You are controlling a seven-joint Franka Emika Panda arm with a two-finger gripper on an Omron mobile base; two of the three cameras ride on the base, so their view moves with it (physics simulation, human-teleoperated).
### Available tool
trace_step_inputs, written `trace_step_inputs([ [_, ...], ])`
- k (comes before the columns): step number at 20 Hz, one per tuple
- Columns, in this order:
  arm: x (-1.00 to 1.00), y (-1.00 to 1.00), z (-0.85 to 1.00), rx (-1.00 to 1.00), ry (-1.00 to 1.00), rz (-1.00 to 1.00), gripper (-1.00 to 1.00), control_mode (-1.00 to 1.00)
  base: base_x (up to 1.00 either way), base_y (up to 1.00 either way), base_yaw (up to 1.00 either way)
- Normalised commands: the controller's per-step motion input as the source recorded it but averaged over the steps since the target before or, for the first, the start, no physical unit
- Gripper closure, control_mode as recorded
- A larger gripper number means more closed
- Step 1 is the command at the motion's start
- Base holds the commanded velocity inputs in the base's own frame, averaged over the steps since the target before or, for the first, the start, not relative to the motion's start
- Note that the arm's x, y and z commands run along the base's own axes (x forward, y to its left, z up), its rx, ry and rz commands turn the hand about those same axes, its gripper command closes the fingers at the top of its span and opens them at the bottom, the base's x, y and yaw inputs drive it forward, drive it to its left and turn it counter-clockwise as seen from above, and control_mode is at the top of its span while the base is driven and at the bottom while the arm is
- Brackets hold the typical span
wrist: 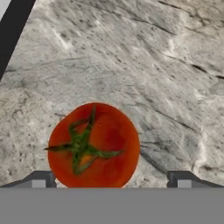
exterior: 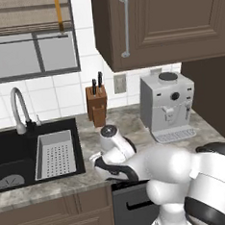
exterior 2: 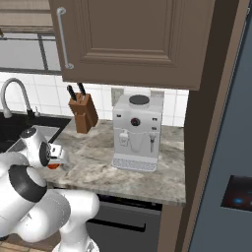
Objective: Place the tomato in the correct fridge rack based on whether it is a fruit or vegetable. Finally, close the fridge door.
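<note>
The tomato (wrist: 93, 145), low in the frame, looked smooth, light and squashy, so the wide-apart gripper (wrist: 111, 179) should have squeezed its round sides gently.

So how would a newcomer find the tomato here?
Start at the grey marble counter between the black sink and the white coffee machine. Near its front edge, under the open gripper, sits the tomato. It is the one round, glossy red thing there, with a green star-shaped stem; the knife block at the back is brown and boxy.
</note>
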Motion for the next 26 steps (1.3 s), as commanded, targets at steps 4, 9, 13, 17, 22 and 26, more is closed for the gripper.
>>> trace_step_inputs([
  [4,0.13,0.1,-0.17,0.0,0.0,0.0,-1.0,-1.0,0.0,0.0,0.0],
  [9,0.14,0.09,-0.17,0.0,0.0,0.0,-1.0,-1.0,0.0,0.0,0.0],
  [13,0.02,0.0,-0.25,0.0,0.0,0.0,-1.0,-1.0,0.0,0.0,0.0],
  [17,0.0,0.0,-0.27,0.0,0.0,0.0,1.0,-1.0,0.0,0.0,0.0],
  [22,-0.02,0.0,-0.29,0.0,0.0,-0.03,1.0,-1.0,0.0,0.0,0.0],
  [26,-0.01,0.0,-0.16,0.0,0.0,-0.03,1.0,-1.0,0.0,0.0,0.0],
])
